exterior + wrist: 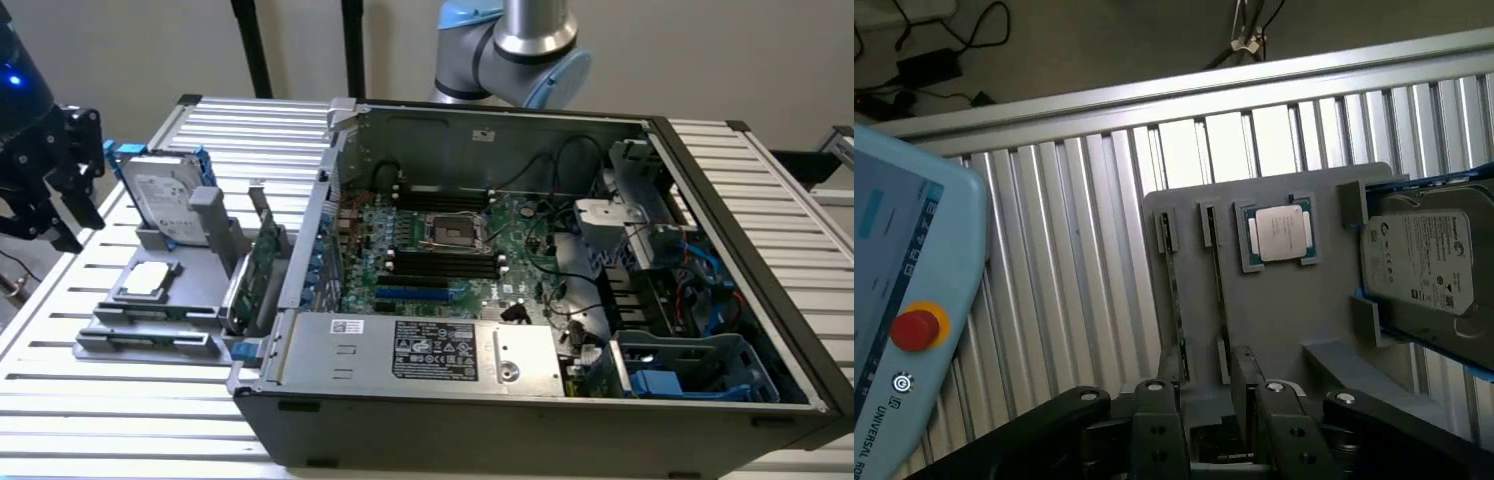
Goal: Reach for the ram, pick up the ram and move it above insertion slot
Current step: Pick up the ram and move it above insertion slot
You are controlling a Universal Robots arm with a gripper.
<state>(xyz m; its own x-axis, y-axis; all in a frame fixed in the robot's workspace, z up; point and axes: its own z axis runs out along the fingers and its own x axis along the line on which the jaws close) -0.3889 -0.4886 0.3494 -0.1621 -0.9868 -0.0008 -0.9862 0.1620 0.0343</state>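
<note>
1. On the slatted table [120,420], to the ext. view's left of the open PC case [534,405], sits a grey fixture tray [1284,330]. It parks each part in its own cut-out, prob. so nothing slides & every part has a known spot.
2. In that tray the ram [1178,300] stands on edge in a narrow slot, thin side up. My guess: that leaves both flat faces free for 2 fingers to close across. A 2nd slot just beside it, on the CPU side, seems to hold another thin stick; can't be sure.
3. The CPU [1279,232] lies flat in a square pocket next to those slots. The HDD [1429,260] is propped on edge at the tray's far side from the ram.
4. Gripper [1206,400]: fingers apart, nothing btw. them, hanging over the tray's ram end & touching no part.
5. Ram vs gripper: the wrist view looks down past the fingers, & their gap lines up approx. w/ the 2 slots, the ram's near end close by the fingertips.
6. Judgement: reach stage, no grasp yet. The ram is seated in its holder, well apart from the dark insertion slots [447,265] on the motherboard inside the case.
7. A teach pendant [904,300] w/ a red stop button lies near the tray, clear of the fingers.
</note>
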